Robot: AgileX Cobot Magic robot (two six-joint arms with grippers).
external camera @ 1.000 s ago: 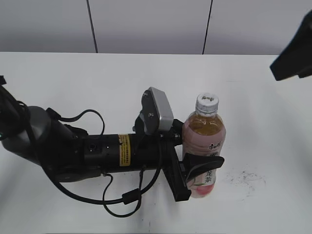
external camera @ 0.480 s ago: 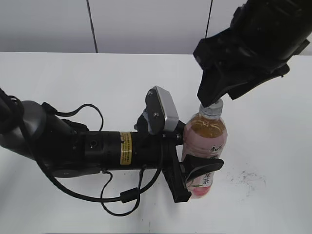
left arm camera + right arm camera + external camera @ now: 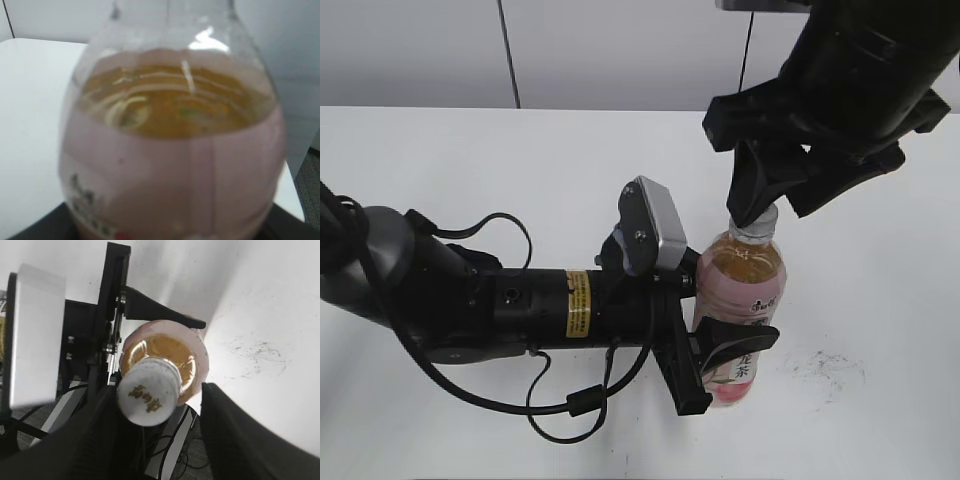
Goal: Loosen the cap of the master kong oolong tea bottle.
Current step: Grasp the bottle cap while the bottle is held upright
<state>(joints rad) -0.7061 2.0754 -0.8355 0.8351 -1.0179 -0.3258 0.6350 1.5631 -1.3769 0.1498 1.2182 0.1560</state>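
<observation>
- Left end effector (image 3: 720, 350): clamped on the lower body of the master kong oolong tea bottle (image 3: 740, 300), which stands upright on the tabletop (image 3: 880, 300), long axis vertical.
- Right end effector (image 3: 157, 405): jaws parted, directly above the bottle and nearer the top.
- Cap (image 3: 148, 396): between its fingers (image 3: 235, 435), nearer the left; contact unclear.

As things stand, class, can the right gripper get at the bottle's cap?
Probably yes. The right gripper hangs open right over the cap, a finger on either side, while the left gripper holds the bottle upright.
</observation>
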